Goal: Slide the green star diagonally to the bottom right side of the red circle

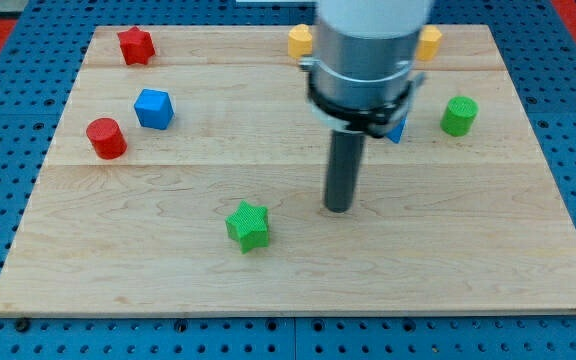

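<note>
The green star (247, 225) lies on the wooden board (148, 270), below centre and a little to the view's left. The red circle (106, 138) stands at the view's left side of the board, well up and left of the star. My tip (339, 208) rests on the board to the right of the green star and slightly higher, with a clear gap between them. The arm's body hides the board behind it near the view's top centre.
A blue cube (154, 108) sits just up-right of the red circle. A red star (136, 45) is at top left. A yellow block (300, 41) and another yellow block (429, 42) flank the arm. A blue block (398, 128) peeks out behind the arm. A green cylinder (458, 116) is at right.
</note>
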You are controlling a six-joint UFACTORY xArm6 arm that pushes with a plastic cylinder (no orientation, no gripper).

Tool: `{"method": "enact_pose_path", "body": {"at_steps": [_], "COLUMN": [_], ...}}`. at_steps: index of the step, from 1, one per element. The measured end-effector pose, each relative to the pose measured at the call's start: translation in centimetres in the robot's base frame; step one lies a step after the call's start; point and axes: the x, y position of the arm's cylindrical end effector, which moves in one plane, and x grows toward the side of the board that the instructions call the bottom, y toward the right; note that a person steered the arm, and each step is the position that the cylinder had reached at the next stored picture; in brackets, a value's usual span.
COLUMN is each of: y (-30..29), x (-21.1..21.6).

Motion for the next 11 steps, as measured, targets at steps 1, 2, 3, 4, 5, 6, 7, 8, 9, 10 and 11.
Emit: {"method": "enact_pose_path", "body": {"at_steps": [1, 2, 3, 4, 5, 6, 7, 8, 9, 10, 11], "y": [-2.2, -3.1, -3.4, -3.6, -5.5, -7.9, -10.2, -14.4, -18.1, -18.2, -21.3], "x": [0.1, 0.3, 1.4, 2.9, 3.7, 3.8, 3.4, 2.7, 2.5, -0.8, -2.0]}}
